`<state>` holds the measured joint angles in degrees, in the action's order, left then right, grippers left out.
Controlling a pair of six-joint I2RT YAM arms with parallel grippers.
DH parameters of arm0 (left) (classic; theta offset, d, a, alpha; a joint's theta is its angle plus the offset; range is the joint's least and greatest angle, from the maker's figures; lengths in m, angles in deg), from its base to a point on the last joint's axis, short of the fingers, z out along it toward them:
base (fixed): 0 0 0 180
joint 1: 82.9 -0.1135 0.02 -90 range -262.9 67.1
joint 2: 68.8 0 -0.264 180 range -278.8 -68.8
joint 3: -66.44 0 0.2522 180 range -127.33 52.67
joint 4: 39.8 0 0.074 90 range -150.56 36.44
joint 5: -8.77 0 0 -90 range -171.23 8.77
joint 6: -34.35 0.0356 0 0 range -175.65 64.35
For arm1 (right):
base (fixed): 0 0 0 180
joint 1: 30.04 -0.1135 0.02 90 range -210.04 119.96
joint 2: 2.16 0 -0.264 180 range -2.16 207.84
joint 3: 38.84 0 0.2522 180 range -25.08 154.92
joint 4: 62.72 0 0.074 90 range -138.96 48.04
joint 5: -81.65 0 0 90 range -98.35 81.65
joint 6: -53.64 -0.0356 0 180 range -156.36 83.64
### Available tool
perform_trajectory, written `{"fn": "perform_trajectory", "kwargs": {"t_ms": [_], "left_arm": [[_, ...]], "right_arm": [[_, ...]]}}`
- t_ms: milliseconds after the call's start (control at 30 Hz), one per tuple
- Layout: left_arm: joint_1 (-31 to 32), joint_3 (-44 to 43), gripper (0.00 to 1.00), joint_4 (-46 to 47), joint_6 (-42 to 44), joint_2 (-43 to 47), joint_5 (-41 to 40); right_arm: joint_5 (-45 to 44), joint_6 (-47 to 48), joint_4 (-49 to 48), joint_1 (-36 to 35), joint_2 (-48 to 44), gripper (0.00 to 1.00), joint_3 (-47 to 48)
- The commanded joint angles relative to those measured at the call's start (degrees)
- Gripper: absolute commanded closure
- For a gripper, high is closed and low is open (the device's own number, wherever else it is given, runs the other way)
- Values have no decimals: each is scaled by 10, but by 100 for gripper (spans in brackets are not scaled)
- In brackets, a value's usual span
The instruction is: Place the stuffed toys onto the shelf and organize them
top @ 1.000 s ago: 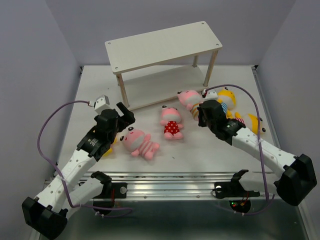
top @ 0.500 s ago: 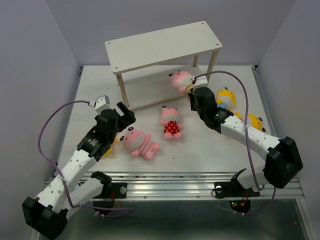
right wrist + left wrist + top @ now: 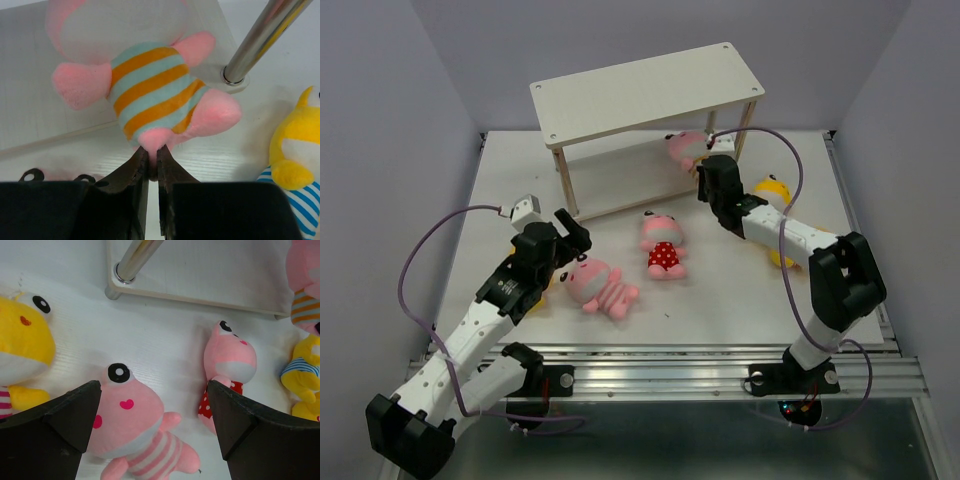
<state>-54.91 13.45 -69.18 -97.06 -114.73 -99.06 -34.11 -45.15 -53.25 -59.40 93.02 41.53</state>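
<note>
Orange-striped toy (image 3: pixel 150 85): pink, pinched by the right gripper (image 3: pixel 150 152) by one of its legs, jaws almost together on the plush. It sits straight ahead of the fingertips with its head away from the wrist. It's over the right front corner of the shelf's (image 3: pixel 640 90) lower board (image 3: pixel 25 100), just left of the front right leg (image 3: pixel 260 40). Can't tell whether it rests on the board or hangs just above it. Blue-striped yellow toy (image 3: pixel 772 193) lies on the table (image 3: pixel 500 190) just right of the right gripper, outside the shelf. Left gripper (image 3: pixel 572 232) is spread wide and holds nothing. It hovers well above the table left of centre, in front of the front left leg (image 3: pixel 132 260). Pink-striped toy (image 3: pixel 135 415) lies on its back below it, between the fingers (image 3: pixel 65 430), head toward the shelf. Wrist view shows no contact with either finger. Dotted toy (image 3: pixel 662 245), pink in a red polka-dot outfit, lies on the table near centre, just right of the left gripper and apart from the pink-striped toy. Second yellow toy (image 3: pixel 20 340) lies just left of the left gripper, mostly under the left arm in the top view.
</note>
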Motion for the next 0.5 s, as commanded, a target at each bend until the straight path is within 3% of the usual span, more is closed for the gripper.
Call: {"fn": "perform_trajectory", "kwargs": {"t_ms": [0, 467], "left_arm": [[-5, 3, 1, 9, -3, 15, -5], [-6, -1, 1, 1, -4, 13, -8]], "right_arm": [[18, -22, -69, 16, 24, 99, 44], [62, -70, -84, 54, 90, 99, 81]]}}
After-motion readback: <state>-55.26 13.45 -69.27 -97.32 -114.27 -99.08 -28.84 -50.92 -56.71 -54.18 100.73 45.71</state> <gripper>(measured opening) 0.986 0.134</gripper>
